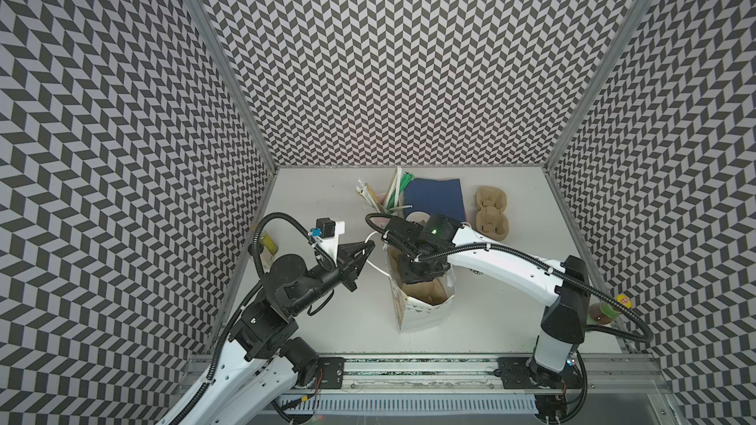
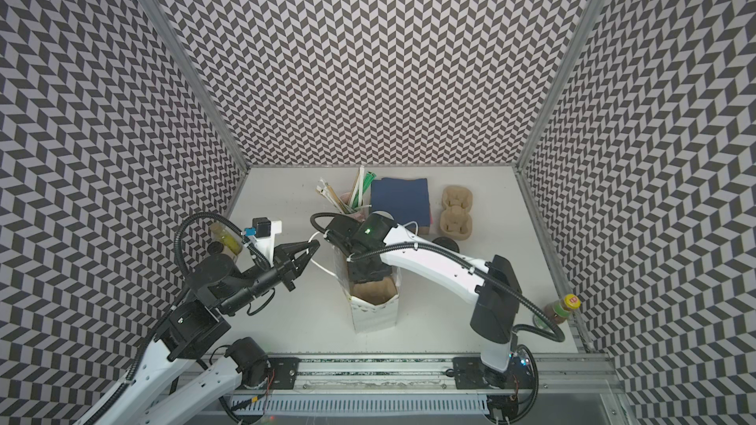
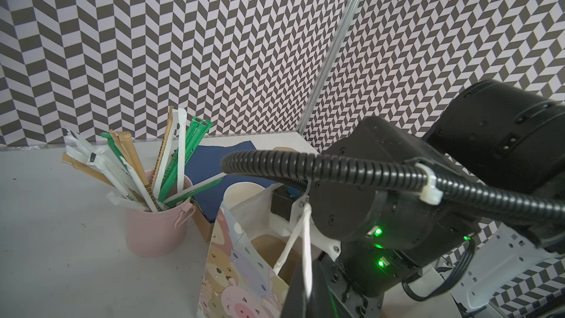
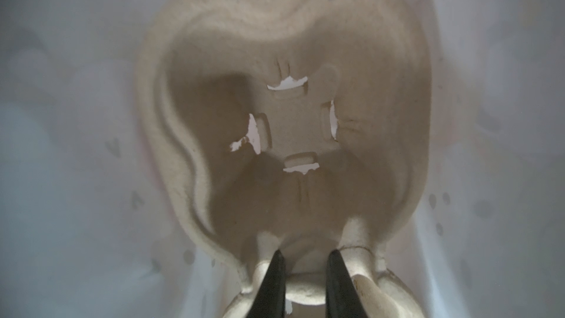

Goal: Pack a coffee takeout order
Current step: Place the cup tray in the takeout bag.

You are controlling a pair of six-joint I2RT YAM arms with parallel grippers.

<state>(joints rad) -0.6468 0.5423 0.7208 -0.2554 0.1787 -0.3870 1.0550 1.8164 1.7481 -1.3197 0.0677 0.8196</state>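
- My left gripper, clamped on the white cord handle, holds the cartoon-animal paper bag open.
- My right gripper reaches inside the bag, jaws slightly apart astride the centre ridge of the tan moulded-pulp two-cup carrier; gripping or freed, I cannot tell.

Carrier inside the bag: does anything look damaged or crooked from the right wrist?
Yes: the carrier shows ragged tears at the four slots in its cup well, with white showing through. Whether it sits level in the bag is unclear.
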